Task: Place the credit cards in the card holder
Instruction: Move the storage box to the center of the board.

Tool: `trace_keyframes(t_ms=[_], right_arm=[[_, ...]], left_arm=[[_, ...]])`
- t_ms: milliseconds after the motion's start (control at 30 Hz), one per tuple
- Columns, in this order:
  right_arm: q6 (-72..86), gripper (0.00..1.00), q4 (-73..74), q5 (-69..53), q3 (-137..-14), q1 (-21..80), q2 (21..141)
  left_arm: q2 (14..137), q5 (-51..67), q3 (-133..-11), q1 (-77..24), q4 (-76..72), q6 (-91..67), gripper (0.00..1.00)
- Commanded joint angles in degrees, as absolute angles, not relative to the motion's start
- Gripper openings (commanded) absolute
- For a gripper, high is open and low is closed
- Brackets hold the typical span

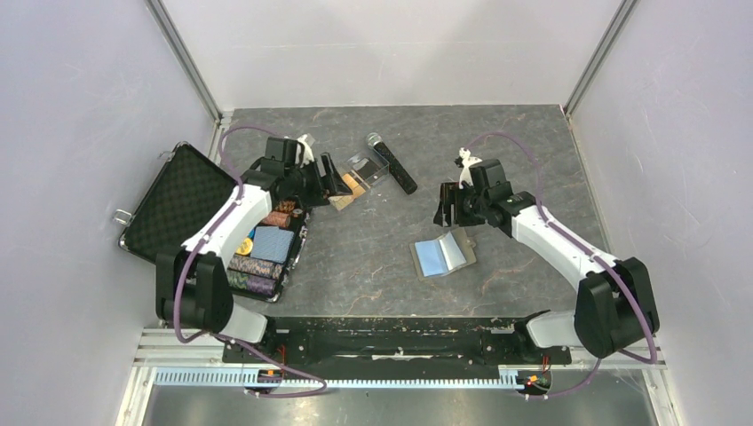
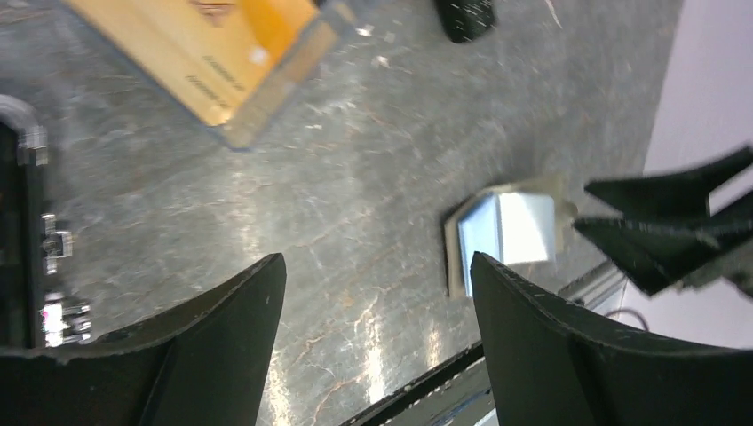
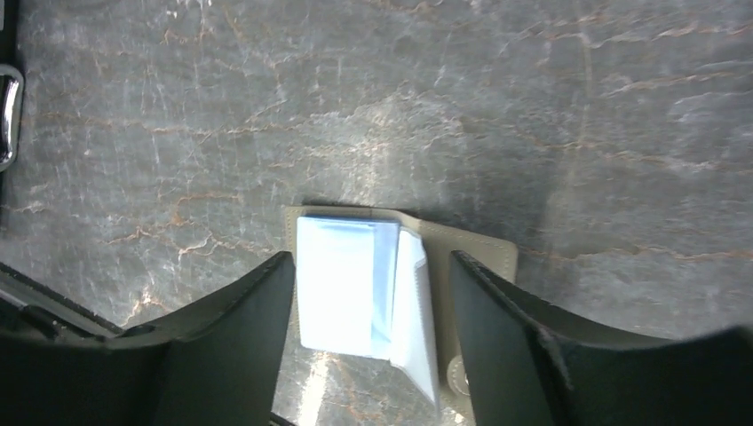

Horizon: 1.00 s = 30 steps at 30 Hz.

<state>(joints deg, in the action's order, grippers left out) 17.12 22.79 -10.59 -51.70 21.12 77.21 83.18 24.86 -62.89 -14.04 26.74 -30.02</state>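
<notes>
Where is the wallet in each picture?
Top view: the wallet lies open, just right of centre.
Left wrist: right of middle, small and blurred.
Right wrist: bottom centre, blue inside up.
Shared landmark: the grey marbled table under it.
</notes>
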Motion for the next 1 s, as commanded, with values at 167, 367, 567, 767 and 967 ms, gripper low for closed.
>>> trace_keyframes(t_ms=[167, 367, 567, 767, 967], right_arm=[[19.15, 0.53, 19.56, -15.37, -51.99, 24.05, 79.11], [19.36, 0.45, 17.86, -16.82, -49.27, 24.36, 79.44], [17.89, 0.39, 19.41, -13.88, -46.18, 24.34, 80.47], [15.23, 0.35, 20.92, -12.16, -44.16, 24.33, 81.87], [14.75, 0.34, 19.36, -11.91, -40.86, 24.35, 82.61]], left_arm=[[95.83, 17.56, -68.98, -9.14, 28.76, -37.06, 0.69], [102.24, 14.37, -73.73, -9.14, 30.24, -35.0, 0.68], [106.82, 16.14, -75.67, -9.14, 30.06, -33.18, 0.54], [109.63, 17.88, -75.52, -9.32, 30.06, -31.15, 0.5], [110.87, 18.86, -75.84, -10.24, 30.38, -29.39, 0.46]])
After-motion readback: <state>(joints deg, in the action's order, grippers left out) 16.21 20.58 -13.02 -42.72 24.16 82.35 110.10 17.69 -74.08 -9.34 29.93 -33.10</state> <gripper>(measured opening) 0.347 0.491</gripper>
